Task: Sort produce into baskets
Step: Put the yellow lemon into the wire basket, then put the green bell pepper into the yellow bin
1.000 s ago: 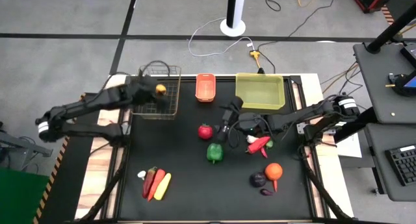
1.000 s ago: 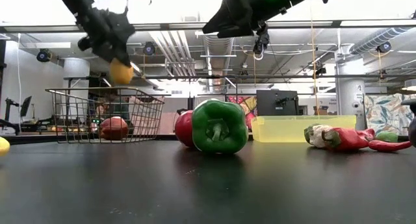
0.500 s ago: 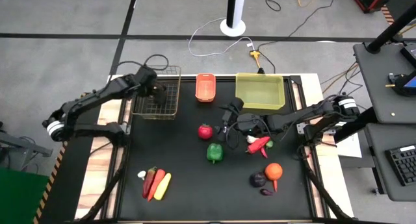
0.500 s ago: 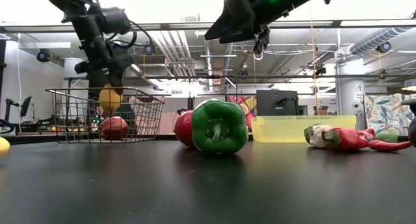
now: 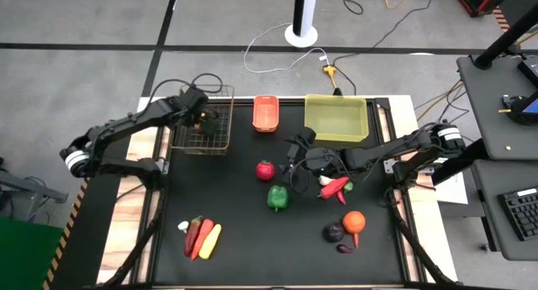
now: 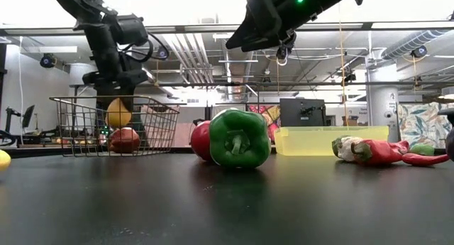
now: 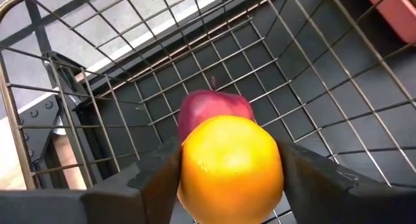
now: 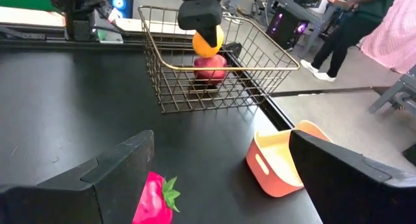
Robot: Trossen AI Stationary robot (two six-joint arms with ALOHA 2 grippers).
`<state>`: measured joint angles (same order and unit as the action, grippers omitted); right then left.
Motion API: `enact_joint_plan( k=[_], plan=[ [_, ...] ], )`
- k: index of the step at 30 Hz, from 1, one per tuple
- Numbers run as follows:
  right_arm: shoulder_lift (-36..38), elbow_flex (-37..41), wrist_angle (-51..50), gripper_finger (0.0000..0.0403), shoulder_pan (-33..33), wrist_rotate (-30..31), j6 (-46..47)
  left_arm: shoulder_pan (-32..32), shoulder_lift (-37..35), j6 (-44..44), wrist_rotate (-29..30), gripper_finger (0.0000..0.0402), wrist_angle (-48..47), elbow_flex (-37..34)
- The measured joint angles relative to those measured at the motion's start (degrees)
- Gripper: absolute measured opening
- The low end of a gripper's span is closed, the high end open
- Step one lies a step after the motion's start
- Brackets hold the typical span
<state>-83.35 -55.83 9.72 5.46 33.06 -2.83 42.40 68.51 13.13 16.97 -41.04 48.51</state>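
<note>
The left claw (image 6: 119, 106) is reaching down into the wire-mesh basket (image 5: 204, 122), its fingers sitting partly open on either side of the orange (image 7: 231, 167), which is hanging just above a red apple (image 7: 214, 109) lying on the basket floor. The right claw (image 5: 292, 161) is hovering wide open and empty over the surface (image 5: 244, 231), near the strawberry (image 8: 156, 199), with the orange basket (image 8: 286, 158) beyond.
</note>
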Motion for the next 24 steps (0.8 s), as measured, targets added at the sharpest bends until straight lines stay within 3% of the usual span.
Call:
enact_joint_plan(
  k=[8, 14, 18, 24],
  plan=[
    [0.0, 0.0, 0.0, 0.0350, -0.3, 0.0, 0.0, 0.0, -0.8, -0.1, 0.0, 0.0286, -0.1, 0.0],
    [0.2, 0.0, -1.3, 0.0350, -0.2, 0.0, 1.7, -3.1, -3.3, -0.1, -1.3, 0.0301, 0.1, 0.1],
    [0.8, -1.6, -7.2, 0.0350, -0.4, 0.0, 6.2, -9.1, -7.2, 0.6, -2.0, 0.0298, 1.0, 0.1],
    [0.9, -8.7, -27.0, 0.0350, -0.5, 0.0, 16.9, -23.2, -12.1, 2.0, -0.8, 0.0289, 6.2, -0.1]
  ],
)
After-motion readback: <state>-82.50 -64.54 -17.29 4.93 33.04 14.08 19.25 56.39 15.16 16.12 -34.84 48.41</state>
